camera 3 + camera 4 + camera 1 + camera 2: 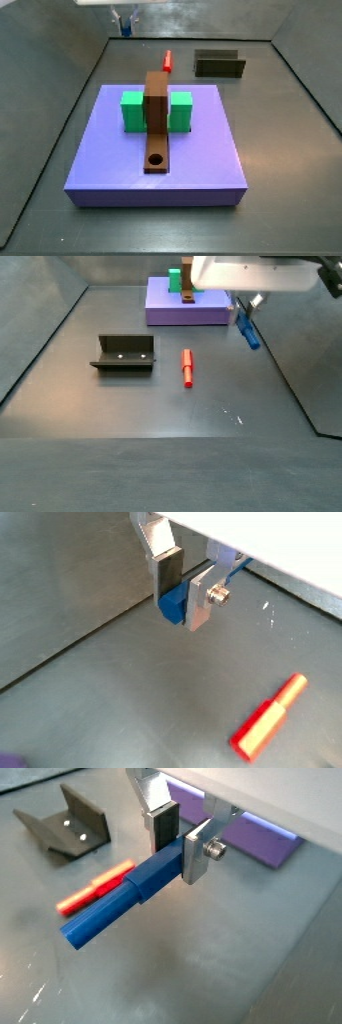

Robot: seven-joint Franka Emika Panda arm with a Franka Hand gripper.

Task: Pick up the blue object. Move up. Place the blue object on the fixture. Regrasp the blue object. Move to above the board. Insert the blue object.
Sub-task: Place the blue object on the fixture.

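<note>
End effector (179, 840): clamped on the blue object (123, 896), raised above the bench (160, 406).
Long axis: tilted, hanging down.
Fixture (123, 353): well apart, beyond the red piece (189, 367).

Gripper (245, 303) aloft w/ blue object (249, 330); floor betw fixture (123, 353) & board (185, 308) open

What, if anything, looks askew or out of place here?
Only the blue object: the gripper holds it by one end off the floor, so it hangs tilted in a side view. The red piece lies loose beside the fixture. Nothing looks damaged.
</note>
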